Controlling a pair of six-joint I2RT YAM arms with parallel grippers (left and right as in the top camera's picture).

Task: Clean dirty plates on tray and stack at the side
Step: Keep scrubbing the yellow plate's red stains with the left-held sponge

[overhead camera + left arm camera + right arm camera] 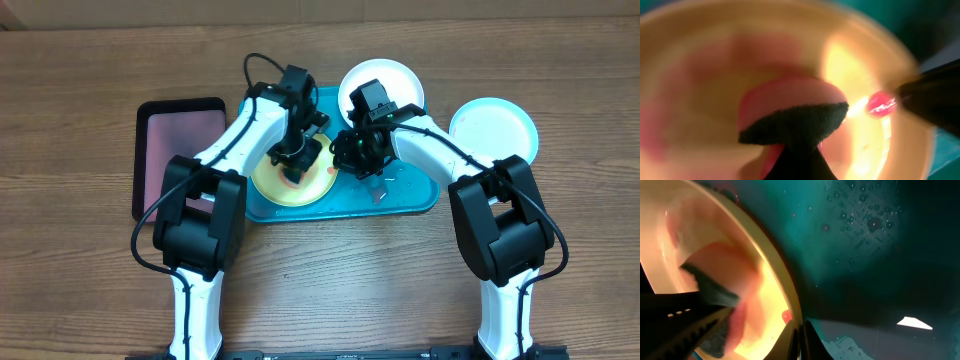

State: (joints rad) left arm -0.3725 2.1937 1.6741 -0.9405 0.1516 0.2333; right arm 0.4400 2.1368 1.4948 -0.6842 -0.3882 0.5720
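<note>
Overhead view: the teal tray (412,196) lies mid-desk (80,100), and the yellow-green plate (266,180) sits in its left half. The left gripper (295,162) is over that plate, clamped on a pink sponge (790,97) with a dark face, which is pressed onto the smeared surface. The right gripper (801,330) is pinched tight on the plate's right rim, beside a red spot. Water drops (860,210) dot the tray floor. The white plate (395,80) overlaps the tray's far right corner. The pale blue plate (497,127) lies on the desk toward the right edge. A black tray (180,140) sits toward the left edge.
</note>
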